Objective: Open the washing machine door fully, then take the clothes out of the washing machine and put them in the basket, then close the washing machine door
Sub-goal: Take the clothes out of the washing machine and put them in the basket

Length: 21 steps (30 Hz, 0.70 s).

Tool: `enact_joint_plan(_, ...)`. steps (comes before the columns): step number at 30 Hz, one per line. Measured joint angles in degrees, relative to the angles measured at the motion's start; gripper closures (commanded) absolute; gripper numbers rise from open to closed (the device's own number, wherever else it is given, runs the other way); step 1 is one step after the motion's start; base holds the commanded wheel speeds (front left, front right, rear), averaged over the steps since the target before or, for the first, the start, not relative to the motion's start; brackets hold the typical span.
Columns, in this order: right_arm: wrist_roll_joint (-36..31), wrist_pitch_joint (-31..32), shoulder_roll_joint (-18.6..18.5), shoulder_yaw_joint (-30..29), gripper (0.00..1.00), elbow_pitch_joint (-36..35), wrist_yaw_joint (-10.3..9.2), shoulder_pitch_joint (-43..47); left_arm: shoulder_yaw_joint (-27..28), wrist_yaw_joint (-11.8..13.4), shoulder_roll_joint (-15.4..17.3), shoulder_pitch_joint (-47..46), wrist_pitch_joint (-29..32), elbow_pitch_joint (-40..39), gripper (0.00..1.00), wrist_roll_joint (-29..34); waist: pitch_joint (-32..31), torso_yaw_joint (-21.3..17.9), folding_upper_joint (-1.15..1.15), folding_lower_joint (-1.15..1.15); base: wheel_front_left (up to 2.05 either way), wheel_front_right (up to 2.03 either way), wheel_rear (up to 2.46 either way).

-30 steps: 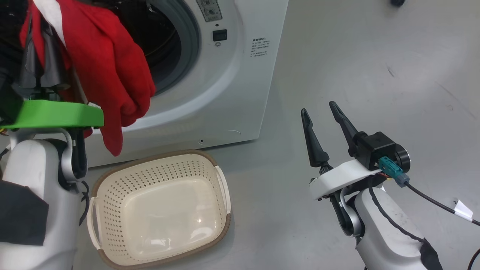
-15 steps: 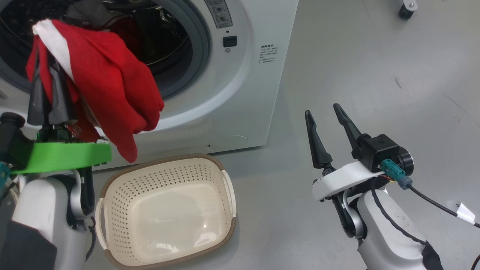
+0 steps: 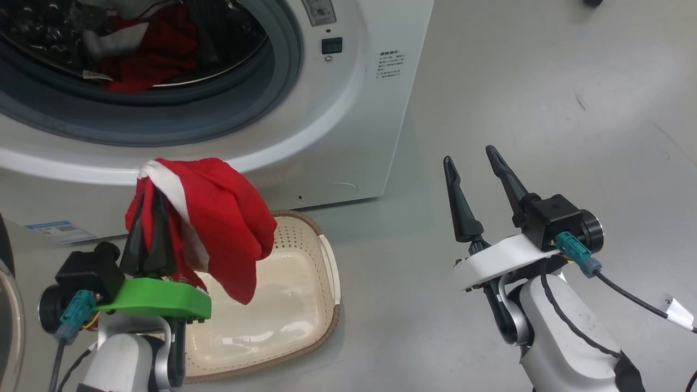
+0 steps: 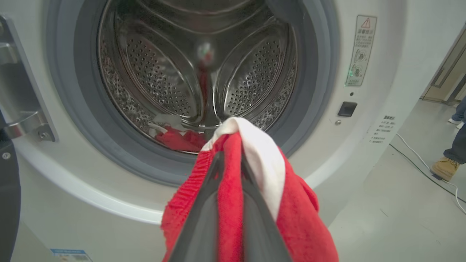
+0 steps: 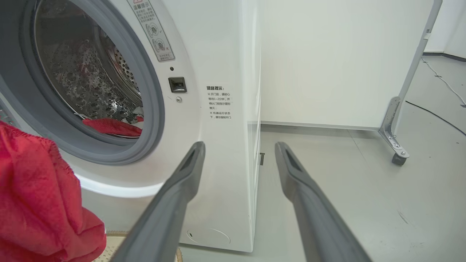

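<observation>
**A:** Head view?
**B:** Left tool (image 3: 150, 218) is clamped on a red garment (image 3: 228, 228) that hangs over the basket (image 3: 326, 261), not yet dropped. Right tool (image 3: 469, 153) gapes wide and holds nothing. The door (image 3: 8, 326) is swung open.
**A:** Left wrist?
**B:** More red clothes (image 4: 178, 140) lie in the washing machine (image 4: 364, 153) drum.
**A:** Right wrist?
**B:** Same pile there. I'd say unloading has barely begun, and closing the door is left.

Bright, even indoor light; soft shadows.
Glare pools on the basket (image 3: 294, 310) bottom and glints speckle the steel drum (image 4: 164, 83); faint shadows lie on the grey floor (image 3: 544, 109). Both wrist views bow at their edges, and the close dark fingers (image 4: 202, 225) look soft, out of focus.
</observation>
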Motion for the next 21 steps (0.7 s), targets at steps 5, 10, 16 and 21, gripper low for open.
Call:
enact_joint_plan(5,0.03,0.00,0.01,0.70,0.00,-0.69,0.01,-0.63,-0.30,0.00,-0.05,0.78,0.85,4.20,1.00,-0.10,1.81,-0.22,0.00,0.00,0.00,0.00,0.00)
enact_joint_plan(10,0.12,0.00,-0.01,1.54,0.00,-2.01,0.01,-2.25,-0.85,-0.01,0.05,0.80,2.94,9.67,1.00,-0.65,4.51,-0.88,0.00,0.00,0.00,0.00,0.00)
enact_joint_plan(16,0.32,0.00,0.00,2.41,0.00,-3.64,0.00,-4.21,-0.94,-0.47,0.74,-0.36,5.50,16.44,1.00,-1.87,8.34,-2.09,0.00,0.00,0.00,0.00,0.00)
enact_joint_plan(21,0.65,0.00,-0.03,2.93,0.00,-4.55,0.00,-6.03,-0.56,-1.10,1.26,-5.31,7.28,21.74,1.00,-2.54,11.87,-3.33,0.00,0.00,0.00,0.00,0.00)
